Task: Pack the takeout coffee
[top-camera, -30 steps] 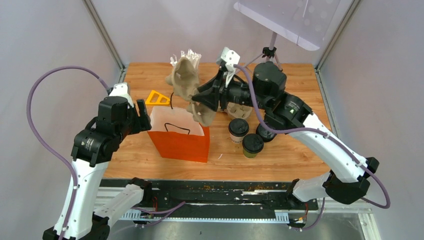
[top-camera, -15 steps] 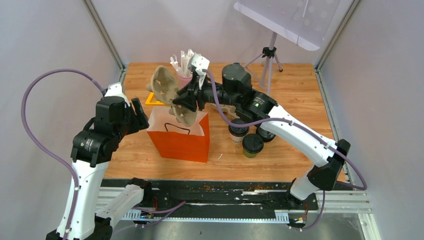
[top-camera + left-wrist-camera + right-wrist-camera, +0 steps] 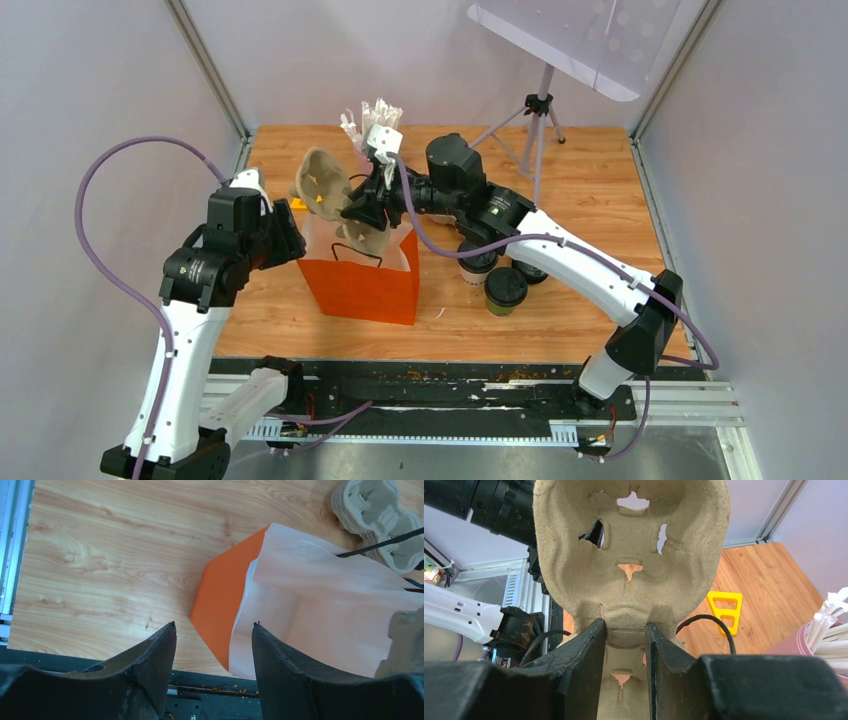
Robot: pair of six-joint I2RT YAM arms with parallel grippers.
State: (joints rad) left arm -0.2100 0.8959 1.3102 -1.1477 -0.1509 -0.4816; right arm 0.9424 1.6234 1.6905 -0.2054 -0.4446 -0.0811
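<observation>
Orange paper bag stands open on the table in the top view, and over its mouth the right gripper is clamped on a tilted pulp carrier; the left gripper hangs just beside the bag's left rim, while the whitish cup and olive-green cup stand upright and touching, right of the bag and under the right forearm. Both cups are probably light, thin-walled and easy to crush, with lids that could pop, so a gentle grip round the body below the lid seems best. From the left wrist, the left gripper has its jaws apart and empty above the bag's corner, with bare wood to the left. From the right wrist, the right gripper pinches the carrier's central ridge; the bag's soft rim leaves little room
</observation>
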